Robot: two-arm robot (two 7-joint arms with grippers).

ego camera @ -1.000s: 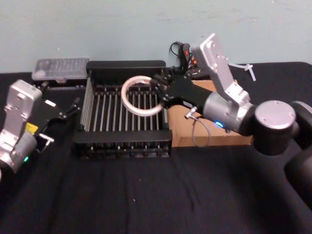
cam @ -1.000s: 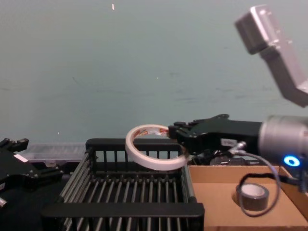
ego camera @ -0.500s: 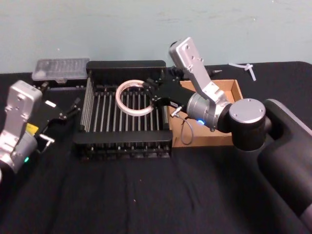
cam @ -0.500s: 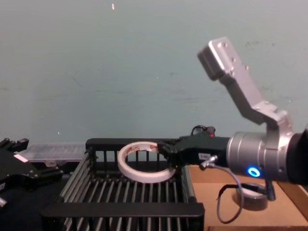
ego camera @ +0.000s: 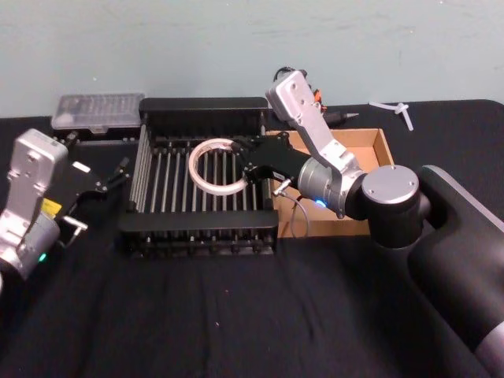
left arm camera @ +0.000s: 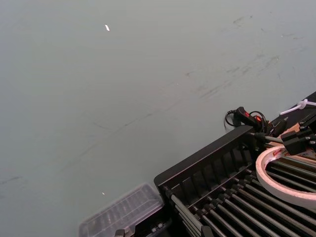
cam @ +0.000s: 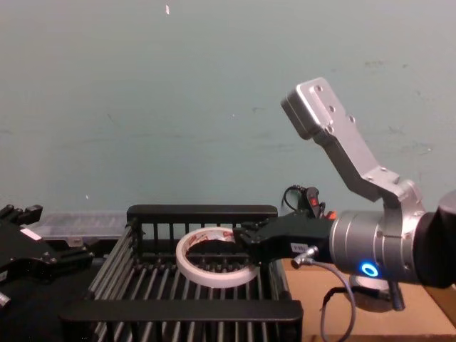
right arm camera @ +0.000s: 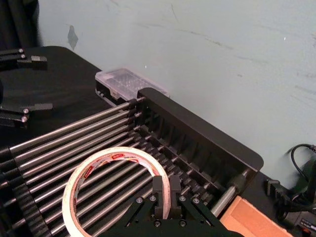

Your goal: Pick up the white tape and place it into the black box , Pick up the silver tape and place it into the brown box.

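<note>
Head view first: the white tape (ego camera: 215, 166) hangs over the black box (ego camera: 201, 233) at about rim height, well above the floor bars, and the right gripper (ego camera: 250, 168) has it pinched by the rim on the side nearest the brown box (ego camera: 378, 146). From the right wrist view the two fingers (right arm camera: 159, 190) are drawn close together with the ring's wall between them, red print showing on the core of the tape (right arm camera: 115, 184). In the chest view the tape (cam: 216, 255) lies nearly flat, about level with the box's rim, the gripper (cam: 246, 244) reaching in over the right wall.

So this looks like the placing step for the first roll, almost done (all that's left is the letting go). The silver tape cannot be made out here; the arm covers most of the brown box's floor.

What could go wrong? The floor is bars with gaps, so if the ring is dropped tilted, an edge could settle between two bars or it could roll toward a wall. The fingers are close to the right wall too, so a careless lift could knock the box and shift it against the brown box beside it. And tape is sticky; it might cling to one finger on release.

The left gripper (ego camera: 110, 179) waits just to the left of the box, fingers apart, holding nothing.
</note>
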